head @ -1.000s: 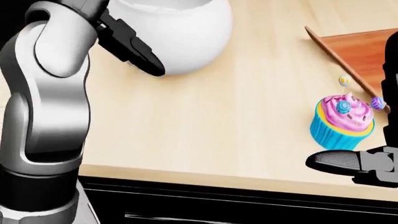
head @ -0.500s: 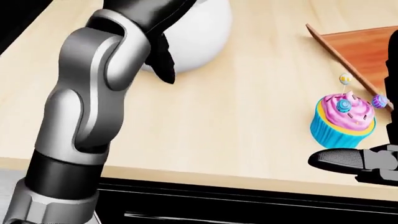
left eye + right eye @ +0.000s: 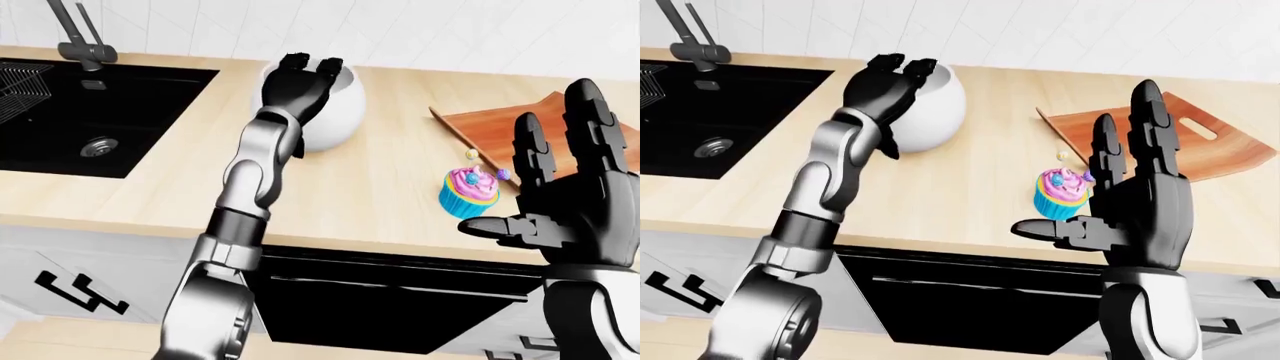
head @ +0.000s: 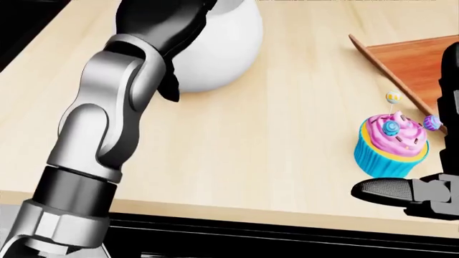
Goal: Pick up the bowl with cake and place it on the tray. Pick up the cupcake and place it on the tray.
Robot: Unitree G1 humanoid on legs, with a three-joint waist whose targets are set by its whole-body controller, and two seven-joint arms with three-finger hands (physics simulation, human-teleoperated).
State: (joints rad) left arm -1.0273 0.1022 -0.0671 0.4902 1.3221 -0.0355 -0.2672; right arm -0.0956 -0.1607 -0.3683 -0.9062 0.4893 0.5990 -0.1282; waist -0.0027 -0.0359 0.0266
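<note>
Item 1. My left hand (image 3: 300,82): black, on a grey jointed arm. Against the head-view picture of a second ago it has swung from the bowl's lower-left flank up across its face; the forearm that stood upright at the left edge now slants toward the top of that view. Fingers part-spread and standing at the bowl's near wall and rim, closed round nothing that I can see. Whether any pad touches the wall I cannot tell.

Item 2. Round white glossy bowl (image 3: 335,112): on the pale wooden counter (image 3: 380,199), at 12 o'clock from the counter's middle in the left-eye view. Its inside is hidden, so the cake does not show. It sits where it sat a second ago, unlifted.

Item 3. Cupcake with pink frosting and blue wrapper (image 4: 391,142): on the counter at 4 o'clock from the bowl, just beside the tray's near edge, upright and unmoved.

Item 4. Reddish-brown wooden tray (image 3: 1160,139): at 3 o'clock from the bowl, bearing nothing.

Item 5. My right hand (image 3: 1130,199): raised, fingers spread and upright, thumb out flat near the cupcake, holding nothing.

Judgement: the left hand's reach is arriving at the bowl; the grasp is not yet made and both placements remain.
</note>
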